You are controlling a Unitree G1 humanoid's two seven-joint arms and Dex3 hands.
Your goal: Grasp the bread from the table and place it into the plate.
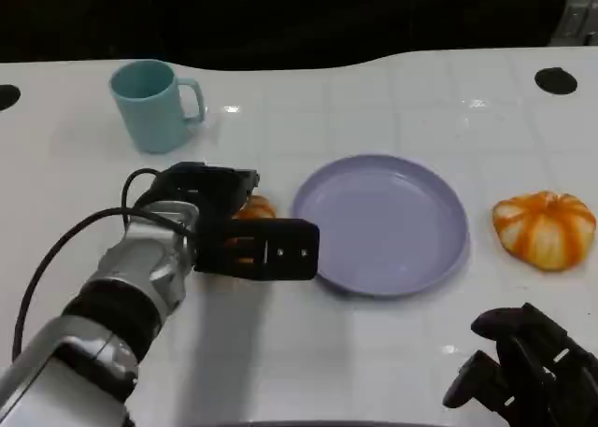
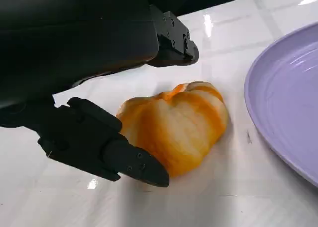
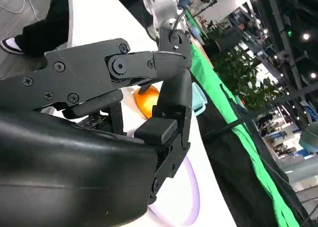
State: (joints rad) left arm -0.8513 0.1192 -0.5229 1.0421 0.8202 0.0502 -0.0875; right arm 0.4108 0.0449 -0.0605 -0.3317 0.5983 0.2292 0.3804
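At centre left of the head view, the left hand [image 1: 245, 233] has its spread fingers around the orange-striped bread roll [image 2: 174, 125], not yet lifted from the white table [image 1: 374, 352], and the round lilac plate [image 1: 381, 223] is empty.

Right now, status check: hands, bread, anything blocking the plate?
Left hand around the near bread, not lifted. Right hand idle, holding nothing. Plate bare, path clear. Second bread right of plate.
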